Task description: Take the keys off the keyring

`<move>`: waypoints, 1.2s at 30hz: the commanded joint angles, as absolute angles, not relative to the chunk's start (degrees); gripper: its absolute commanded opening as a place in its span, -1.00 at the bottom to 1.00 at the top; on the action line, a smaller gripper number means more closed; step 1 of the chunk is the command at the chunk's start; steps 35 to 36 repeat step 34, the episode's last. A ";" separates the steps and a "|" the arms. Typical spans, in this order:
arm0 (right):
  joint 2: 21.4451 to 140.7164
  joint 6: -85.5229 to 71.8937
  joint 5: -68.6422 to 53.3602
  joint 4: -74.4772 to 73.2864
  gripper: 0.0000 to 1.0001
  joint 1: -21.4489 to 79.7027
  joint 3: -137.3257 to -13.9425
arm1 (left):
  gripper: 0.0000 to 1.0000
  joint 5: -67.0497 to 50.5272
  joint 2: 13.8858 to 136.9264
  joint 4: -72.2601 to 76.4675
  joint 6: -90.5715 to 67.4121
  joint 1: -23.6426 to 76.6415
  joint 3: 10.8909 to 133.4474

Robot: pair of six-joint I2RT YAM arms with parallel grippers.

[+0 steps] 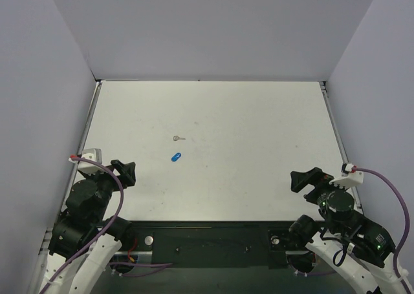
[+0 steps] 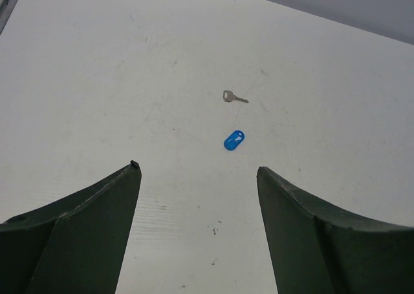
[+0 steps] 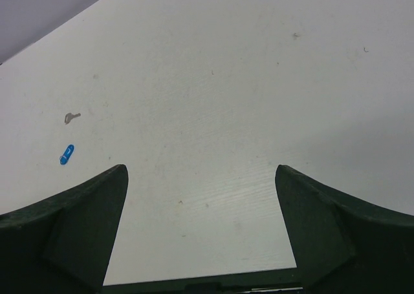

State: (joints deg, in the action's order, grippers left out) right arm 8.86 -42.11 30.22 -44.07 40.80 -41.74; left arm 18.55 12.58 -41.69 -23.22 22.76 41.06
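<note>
Silver key (image 2: pixel 234 97) lies ahead of left hand (image 2: pixel 197 170).

The key (image 1: pixel 179 138) and blue tag (image 1: pixel 176 157) lie just apart, reachable from every side.

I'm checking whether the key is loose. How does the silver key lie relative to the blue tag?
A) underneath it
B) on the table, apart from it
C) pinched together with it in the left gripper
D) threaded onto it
B: the silver key lies flat on the table, with bare surface between it and the blue tag.
</note>
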 commanded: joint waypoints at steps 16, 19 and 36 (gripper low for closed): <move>13.09 -43.59 32.78 -45.79 0.82 40.61 -41.75 | 0.65 18.11 11.78 -38.32 -22.24 22.59 41.04; 13.09 -43.51 33.22 -45.88 0.82 40.69 -41.75 | 0.65 18.19 12.04 -38.41 -22.24 22.59 41.04; 11.96 -41.57 30.41 -44.65 0.82 40.61 -41.92 | 0.65 18.46 11.51 -38.50 -22.24 22.50 40.96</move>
